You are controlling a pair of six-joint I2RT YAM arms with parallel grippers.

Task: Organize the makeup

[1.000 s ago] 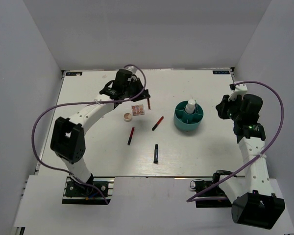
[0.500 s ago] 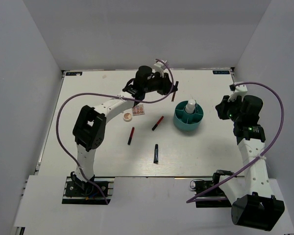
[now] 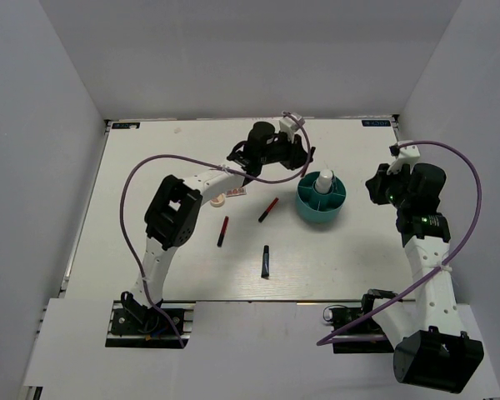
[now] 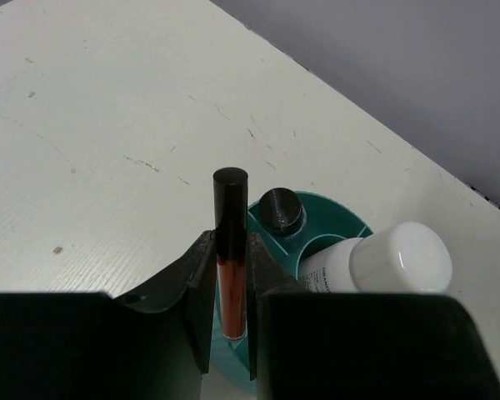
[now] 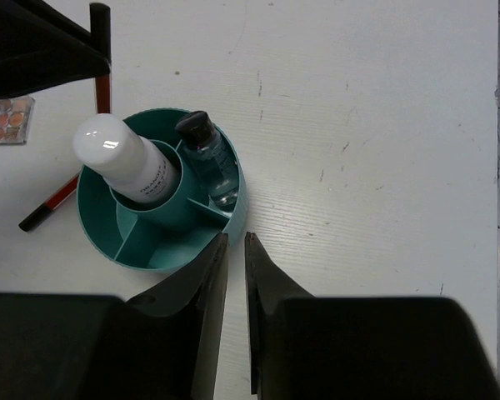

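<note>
My left gripper [image 4: 231, 275] is shut on a slim red-and-black tube [image 4: 231, 250], held upright just over the far left rim of the teal divided tub [image 4: 350, 225]. In the overhead view this gripper [image 3: 304, 156] hangs at the tub's [image 3: 303, 205] far left edge. A white bottle [image 3: 324, 180] stands in the tub's middle cup, with a dark-capped bottle [image 5: 204, 150] in a side cell. The pink palette [image 3: 235, 191], a beige compact [image 3: 217, 200], two red-and-black tubes [image 3: 268, 209] [image 3: 222, 231] and a black tube [image 3: 266, 261] lie on the table. My right gripper [image 5: 236, 242] hovers beside the tub's right rim, its jaws a narrow gap apart and holding nothing.
The white table [image 3: 150, 233] ends at grey walls behind and on both sides. The purple cable [image 3: 142, 179] of the left arm loops over the table's left half. The right arm [image 3: 425, 242] stands along the right edge.
The left arm has swung right, carrying the red-and-black tube from beside the palette to the tub's rim. The right arm has stayed put.
</note>
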